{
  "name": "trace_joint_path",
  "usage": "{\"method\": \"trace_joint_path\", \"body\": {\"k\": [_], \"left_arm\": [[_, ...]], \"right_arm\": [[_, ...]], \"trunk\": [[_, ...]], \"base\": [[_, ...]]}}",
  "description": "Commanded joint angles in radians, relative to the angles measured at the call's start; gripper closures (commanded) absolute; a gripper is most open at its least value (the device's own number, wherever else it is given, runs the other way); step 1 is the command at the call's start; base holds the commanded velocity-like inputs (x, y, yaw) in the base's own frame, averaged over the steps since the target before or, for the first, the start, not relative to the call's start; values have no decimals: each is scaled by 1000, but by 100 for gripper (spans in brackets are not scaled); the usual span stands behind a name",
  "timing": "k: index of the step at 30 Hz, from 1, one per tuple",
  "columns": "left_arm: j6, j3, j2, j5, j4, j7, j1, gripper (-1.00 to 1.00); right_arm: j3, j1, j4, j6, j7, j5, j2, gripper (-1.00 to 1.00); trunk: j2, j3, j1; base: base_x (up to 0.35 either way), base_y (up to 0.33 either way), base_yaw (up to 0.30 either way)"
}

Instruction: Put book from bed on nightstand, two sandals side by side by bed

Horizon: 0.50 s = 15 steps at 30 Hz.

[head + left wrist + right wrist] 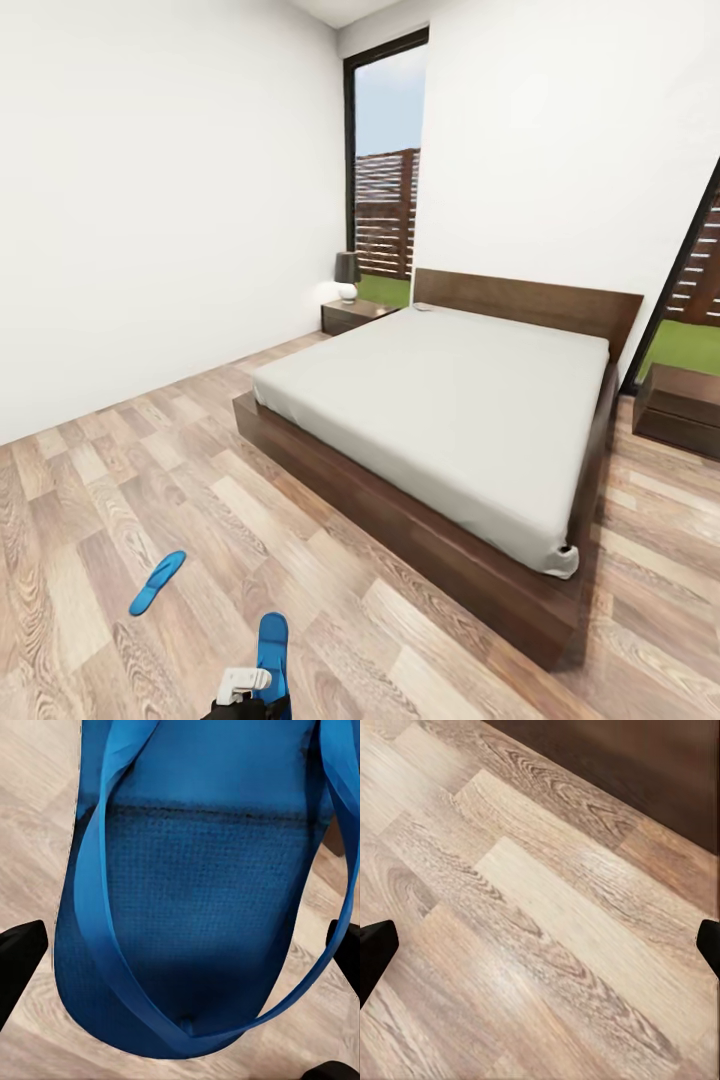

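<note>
One blue sandal [272, 648] [187, 892] is held above the plank floor, my left gripper [246, 688] [187, 960] shut across its width, a black fingertip [19, 960] at each side of the sole. The other sandal [158, 582] lies on the floor to the left, well short of the bed [440, 400]. A small pale flat thing [425, 307] rests on the mattress by the headboard, too small to tell whether it is the book. A nightstand [355, 315] with a lamp stands at the bed's far left, another nightstand [685, 405] at its right. My right gripper [540, 945] hangs open over bare floor.
The bed's dark wooden frame [660, 772] is close beyond my right gripper. White walls enclose the room, with a tall dark-framed window [385, 170] behind the left nightstand. Wide plank floor [150, 470] stretches between the left wall and the bed.
</note>
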Motion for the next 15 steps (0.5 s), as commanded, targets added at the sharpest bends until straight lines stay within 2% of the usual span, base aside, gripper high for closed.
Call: {"method": "trace_joint_path", "body": {"k": [1, 10, 15], "left_arm": [[-4, -8, 0, 7, 0, -2, 0, 100], [-4, -8, 0, 7, 0, -2, 0, 100], [-4, -7, 0, 7, 0, -2, 0, 100]], "right_arm": [[-1, 0, 1, 0, 7, -8, 0, -100], [-1, -1, 1, 0, 7, -8, 0, -100], [-1, -1, 1, 0, 7, -8, 0, -100]], "trunk": [[0, -1, 0], [0, -1, 0], [0, -2, 0]], "base": [[172, -156, 1], [175, -141, 9], [133, -79, 187]]}}
